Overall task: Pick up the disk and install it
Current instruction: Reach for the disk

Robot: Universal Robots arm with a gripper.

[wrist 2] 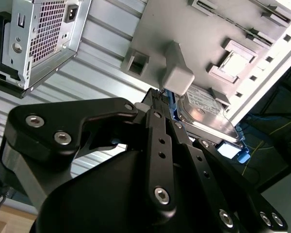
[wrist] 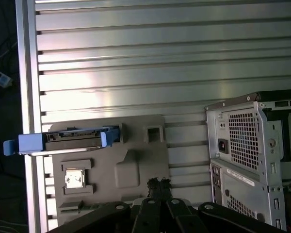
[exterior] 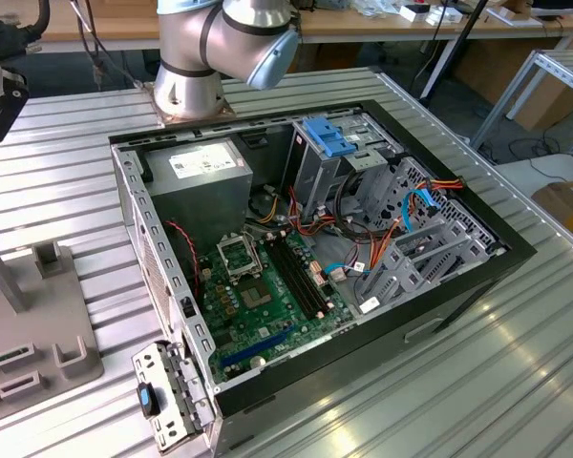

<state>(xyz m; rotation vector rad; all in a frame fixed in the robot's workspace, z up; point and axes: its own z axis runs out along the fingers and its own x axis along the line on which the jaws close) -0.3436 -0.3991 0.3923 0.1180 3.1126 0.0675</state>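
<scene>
A grey fixture plate is seen at the exterior view's left, at eight o'clock from the open computer case. The disk is seated at that plate's edge (blue rail outward). The gripper is held above the plate, apart from the disk, jaws clenched on nothing.

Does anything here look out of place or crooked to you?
One thing: the disk rests along the edge of the grey tray, and one blue end juts past the tray, seemingly beyond the rim of the table. The computer case also lies open, its insides bare.
</scene>
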